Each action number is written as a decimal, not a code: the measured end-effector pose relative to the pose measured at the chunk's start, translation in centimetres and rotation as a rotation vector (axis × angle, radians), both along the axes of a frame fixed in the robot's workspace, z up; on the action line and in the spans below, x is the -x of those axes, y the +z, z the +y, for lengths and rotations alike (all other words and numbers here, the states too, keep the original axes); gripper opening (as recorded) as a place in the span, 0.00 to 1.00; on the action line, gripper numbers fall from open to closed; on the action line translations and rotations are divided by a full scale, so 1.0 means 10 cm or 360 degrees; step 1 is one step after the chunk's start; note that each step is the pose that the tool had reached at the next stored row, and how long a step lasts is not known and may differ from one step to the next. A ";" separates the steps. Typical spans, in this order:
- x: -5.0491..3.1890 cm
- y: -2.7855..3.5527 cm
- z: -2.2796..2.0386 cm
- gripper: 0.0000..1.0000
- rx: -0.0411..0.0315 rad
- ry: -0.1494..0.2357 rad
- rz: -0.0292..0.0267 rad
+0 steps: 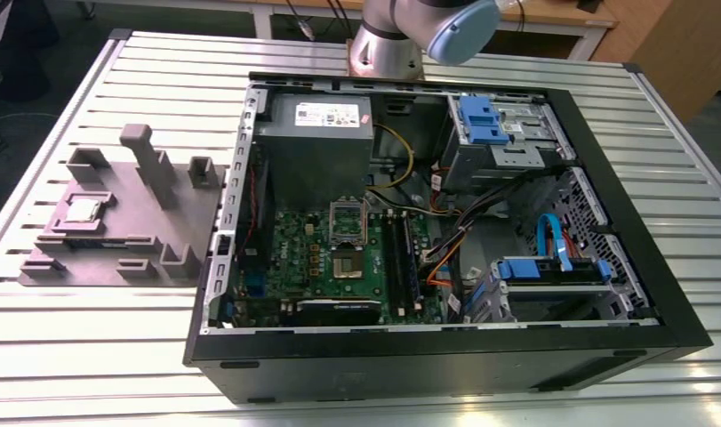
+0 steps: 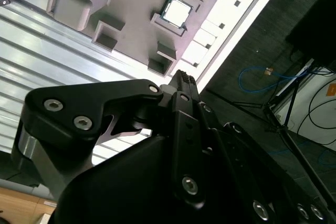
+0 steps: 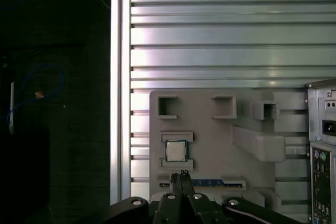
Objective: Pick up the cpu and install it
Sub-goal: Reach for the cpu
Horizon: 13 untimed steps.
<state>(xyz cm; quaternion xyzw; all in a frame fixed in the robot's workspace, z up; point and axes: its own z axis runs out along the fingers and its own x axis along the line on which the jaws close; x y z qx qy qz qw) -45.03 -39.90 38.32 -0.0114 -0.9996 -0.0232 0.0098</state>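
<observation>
Cpu point(image 1: 83, 209) is seated in a tray point(image 1: 135, 227) pocket, at the exterior view's left of the case point(image 1: 455, 356), so it is presented flat for pickup. In the first wrist view, gripper point(image 3: 182, 174) is seen well apart from it, jaws clenched on nothing.

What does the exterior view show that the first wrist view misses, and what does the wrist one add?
Exterior view's own: the inside of the open computer case, with the green motherboard, the grey power supply and blue drive brackets, plus the arm behind the case. First wrist view's own: the hand, shut and empty, the case's rear panel with its ports, and the dark floor beyond the table edge. Shared: the cpu resting in its recess on the grey fixture, on the slatted table.
</observation>
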 end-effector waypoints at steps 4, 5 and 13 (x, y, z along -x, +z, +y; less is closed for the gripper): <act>0.055 -0.004 0.000 0.11 0.0000 0.0000 0.00000; 0.071 -0.005 0.000 0.11 0.0000 0.0000 0.00001; 0.133 -0.010 0.000 0.11 0.0000 0.0000 0.00000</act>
